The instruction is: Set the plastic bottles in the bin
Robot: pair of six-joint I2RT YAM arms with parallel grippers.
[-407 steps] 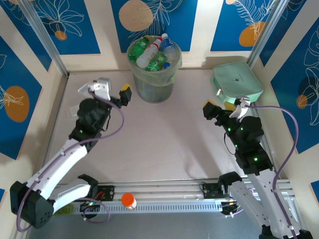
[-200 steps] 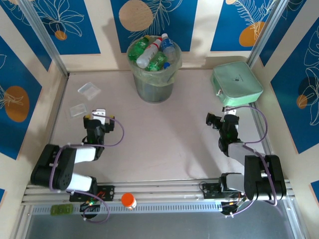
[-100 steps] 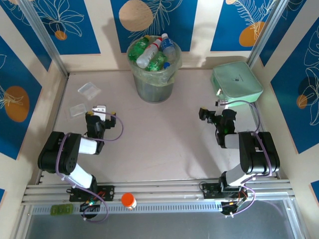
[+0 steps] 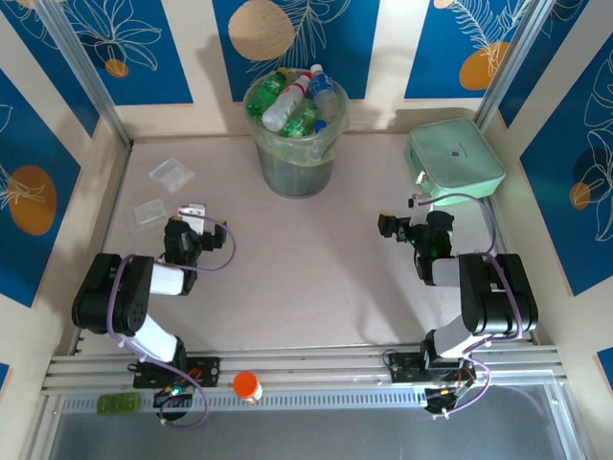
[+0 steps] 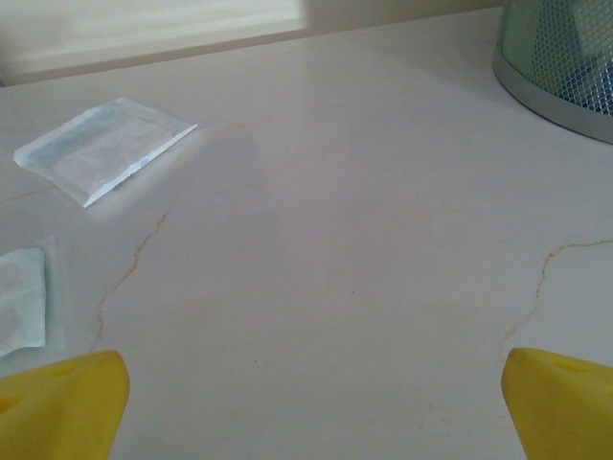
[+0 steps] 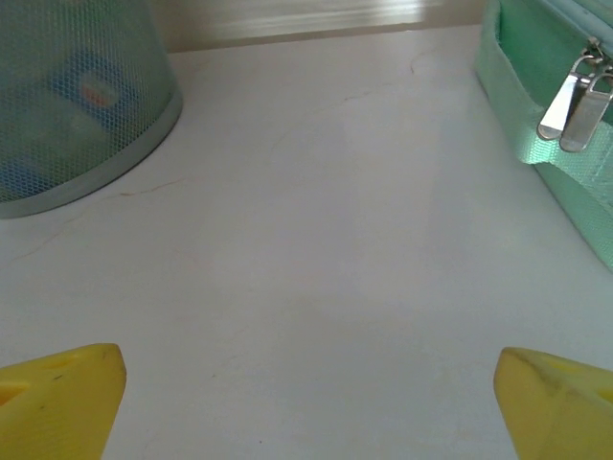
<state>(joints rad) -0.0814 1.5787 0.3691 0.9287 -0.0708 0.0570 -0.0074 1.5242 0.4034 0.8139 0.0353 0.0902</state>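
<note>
- Pale veined table [image 4: 316,287] stretched between the folded arms.
- Left gripper [image 5: 308,407] and right gripper [image 6: 306,407] sat low, jaws wide apart, holding nothing.
- Plastic bottles [image 4: 287,103], green and clear, heaped above the rim of the bin [image 4: 297,168] by the far wall.
- Task looked finished; nothing more seemed called for.

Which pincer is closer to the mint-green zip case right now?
Right. The right pincer sits just left of and nearer the bases than the mint-green zip case; the left pincer is far across the table, beside the clear packets.
</note>
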